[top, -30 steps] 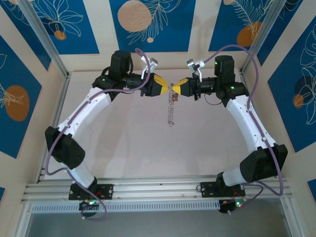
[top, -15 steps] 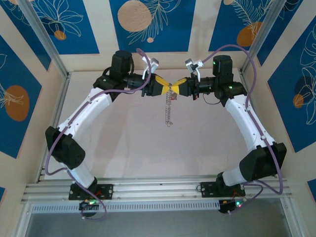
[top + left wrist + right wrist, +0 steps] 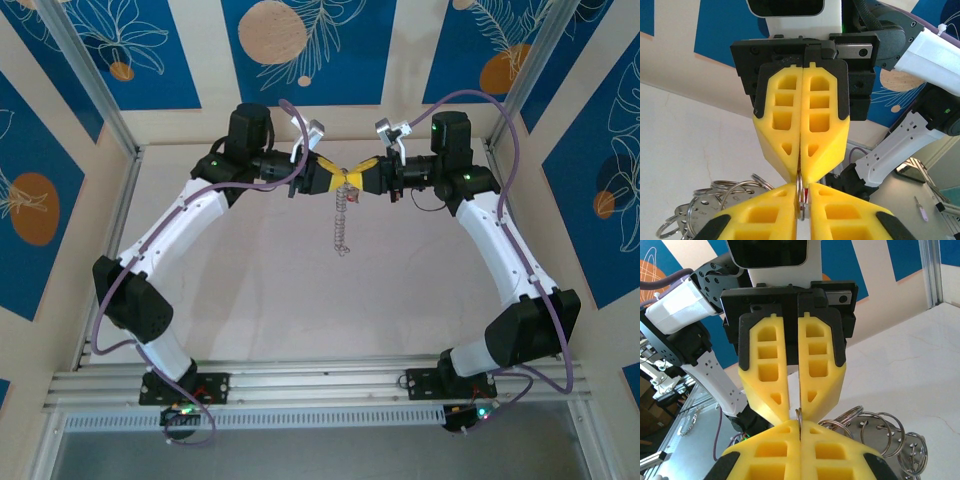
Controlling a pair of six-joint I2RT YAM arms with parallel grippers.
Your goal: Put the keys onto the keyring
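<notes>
My left gripper (image 3: pixel 340 177) has closed from spread to a pinch on the keyring (image 3: pixel 802 204). It faces my right gripper (image 3: pixel 358 178), which stays pressed on the same wire. Chained rings (image 3: pixel 343 225) hang below the keyring. With both sides held, I judge threading can proceed.

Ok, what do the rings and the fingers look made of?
The rings look like metal, probably steel, with a bright polished finish: they are silvery, catch glints of light, and show coiled split-ring wire. The fingers look like plastic, matte yellow, perhaps printed or moulded: the colour is flat with no glare, and pockets are cut into each one.
</notes>
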